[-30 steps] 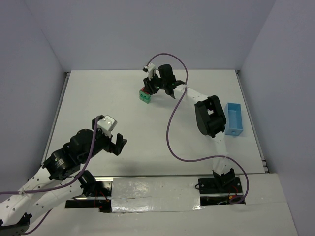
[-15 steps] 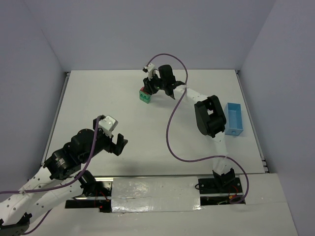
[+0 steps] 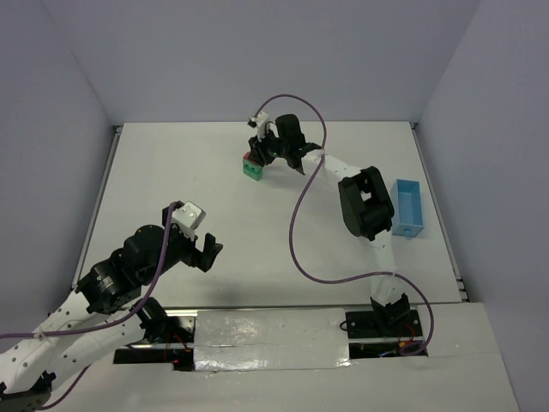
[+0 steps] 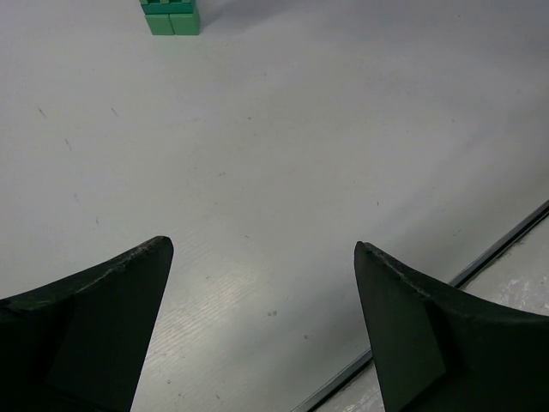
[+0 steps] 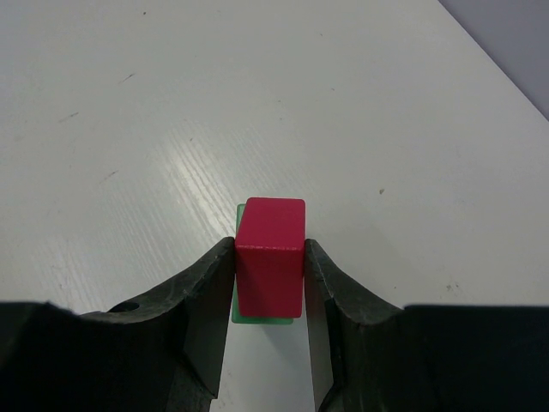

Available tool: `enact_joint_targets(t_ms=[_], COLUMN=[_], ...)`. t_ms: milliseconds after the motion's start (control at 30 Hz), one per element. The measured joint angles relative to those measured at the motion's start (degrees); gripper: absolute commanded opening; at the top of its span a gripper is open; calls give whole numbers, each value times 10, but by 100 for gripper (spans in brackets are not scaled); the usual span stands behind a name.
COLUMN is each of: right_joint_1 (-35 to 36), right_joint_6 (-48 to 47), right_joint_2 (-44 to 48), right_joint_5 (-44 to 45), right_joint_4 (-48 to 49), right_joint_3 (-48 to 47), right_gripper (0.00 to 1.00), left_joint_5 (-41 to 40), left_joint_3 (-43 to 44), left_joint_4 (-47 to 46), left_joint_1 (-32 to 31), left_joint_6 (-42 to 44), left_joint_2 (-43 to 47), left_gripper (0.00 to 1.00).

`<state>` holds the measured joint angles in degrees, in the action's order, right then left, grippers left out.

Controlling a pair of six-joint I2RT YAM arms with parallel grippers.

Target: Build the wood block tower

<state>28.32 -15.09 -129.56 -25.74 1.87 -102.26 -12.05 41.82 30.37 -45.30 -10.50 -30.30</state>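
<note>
Right wrist view: a red painted wood block [image 5: 270, 232] was clamped by the right gripper [image 5: 269, 257] over stacked green wood blocks [image 3: 253, 172], which could be toppled by an off-centre release.

Top view: high above the near edge, looking down on the whole table [image 3: 214, 197]. Left wrist view: low, facing across bare table, with the block stack [image 4: 171, 17] distant at its top edge. Right wrist view: close above the same stack, the red block [image 5: 270, 257] at centre.
</note>
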Motion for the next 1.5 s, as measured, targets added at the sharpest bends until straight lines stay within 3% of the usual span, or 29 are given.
enact_joint_targets(t_ms=[267,500,600,700,767,1000,1267,1367,1500], right_joint_1=[0,0,0,0,0,0,1,2,2], right_joint_6=[0,-1,-2,-5,-3,-7,54,125,240], right_joint_2=[1,1,2,4,7,50,202,297,452], right_joint_5=[2,4,4,5,5,5,63,133,239], right_joint_4=[3,0,2,3,4,7,19,-2,-87], right_joint_3=[9,19,25,35,43,69,157,214,294], right_gripper=[53,53,58,67,99,100,100,100,100], left_joint_5=[0,0,2,4,4,2,-59,-120,-171], left_joint_3=[0,0,0,0,0,0,0,0,0], left_joint_4=[0,0,0,-2,-4,-4,-4,-3,-3], left_joint_1=[0,0,0,0,0,0,10,50,156], left_joint_6=[0,0,0,0,0,0,-10,-35,-68], left_joint_2=[0,0,0,-1,-3,-6,-10,-14,-16], left_gripper=[100,100,100,100,99,99,100,100,99])
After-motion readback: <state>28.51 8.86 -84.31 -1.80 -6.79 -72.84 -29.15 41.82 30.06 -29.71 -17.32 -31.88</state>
